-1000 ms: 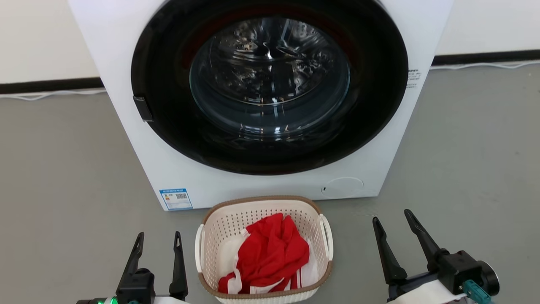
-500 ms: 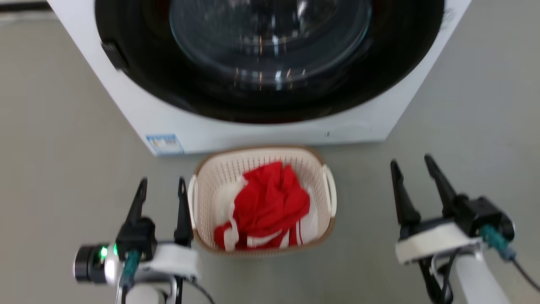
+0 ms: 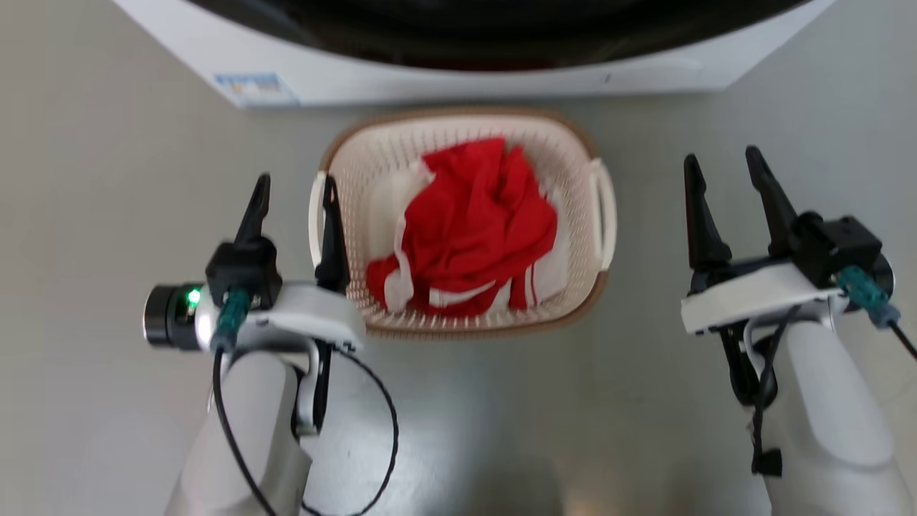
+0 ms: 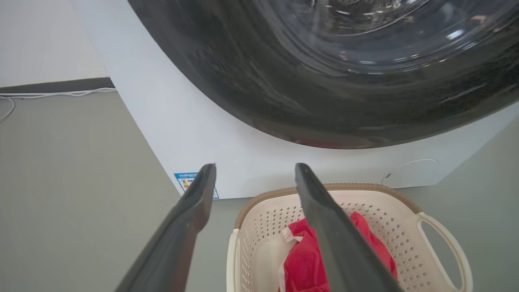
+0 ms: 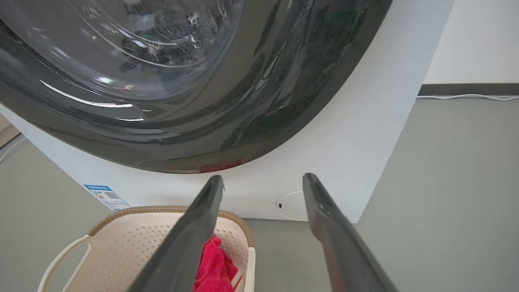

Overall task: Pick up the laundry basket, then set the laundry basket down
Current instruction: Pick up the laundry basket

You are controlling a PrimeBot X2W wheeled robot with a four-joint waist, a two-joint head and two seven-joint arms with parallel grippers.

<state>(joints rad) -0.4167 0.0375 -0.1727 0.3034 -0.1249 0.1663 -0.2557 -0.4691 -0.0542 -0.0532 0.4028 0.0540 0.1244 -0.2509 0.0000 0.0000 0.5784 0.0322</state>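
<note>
The laundry basket (image 3: 372, 161) is sitting on the floor (image 3: 107, 179), just in front of the washing machine (image 3: 430, 72) and between the two arms. A red and white bundle of cloth (image 3: 476, 215) is lying inside it.

The left hand (image 3: 296, 180) is hanging spread wide across the basket's left handle (image 3: 314, 215), with one finger over the floor and the other over the basket's inside. Whether it is touching the plastic cannot be told. The right hand (image 3: 721, 156) is also spread wide and holding nothing, well apart from the right handle (image 3: 607, 215).

If only the left hand closes and lifts, the basket is likely to tip and spill the cloth. The inner left finger may also catch the cloth rather than the thin loop. A sideways nudge from either hand could slide the light basket across the smooth floor. A push forward could knock it against the machine, which is standing very near. The loose cable (image 3: 380, 430) looping off the left arm could snag as the arm moves.

Counted, there are:
- one basket with two loop handles
- one bundle of cloth, its number of pieces unclear
- one washing machine
- two hands with two fingers each
</note>
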